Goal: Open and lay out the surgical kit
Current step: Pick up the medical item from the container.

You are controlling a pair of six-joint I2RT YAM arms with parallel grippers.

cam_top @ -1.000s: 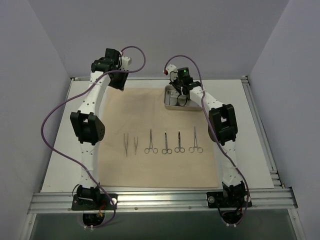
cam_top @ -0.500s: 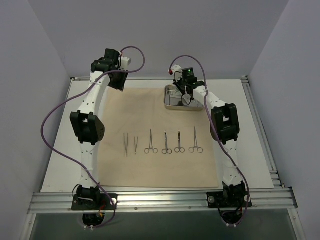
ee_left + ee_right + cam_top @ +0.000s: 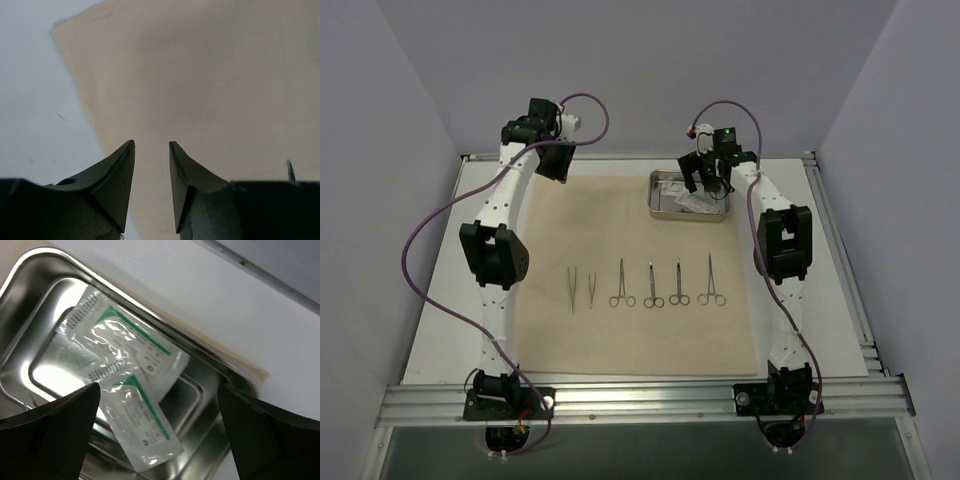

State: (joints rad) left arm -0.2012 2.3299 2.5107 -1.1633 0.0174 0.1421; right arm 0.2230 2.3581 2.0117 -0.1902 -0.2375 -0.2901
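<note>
The beige cloth wrap [image 3: 640, 340] lies open and flat, with 2 tweezers [image 3: 572, 288] and 4 clamps [image 3: 653, 290] in a row across its middle. My right claw [image 3: 160, 435] hangs over the steel tray [image 3: 658, 212] at the cloth's far right, jaws wide apart and empty. 2 white packets [image 3: 125, 352] lie overlapped inside the tray. My left claw [image 3: 151, 187] hovers over the far left corner, jaws slightly apart, holding nothing. I judge little remains.

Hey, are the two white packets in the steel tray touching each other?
Touching. The right wrist view shows the upper packet and the lower packet overlapping at their edges inside the steel tray.
</note>
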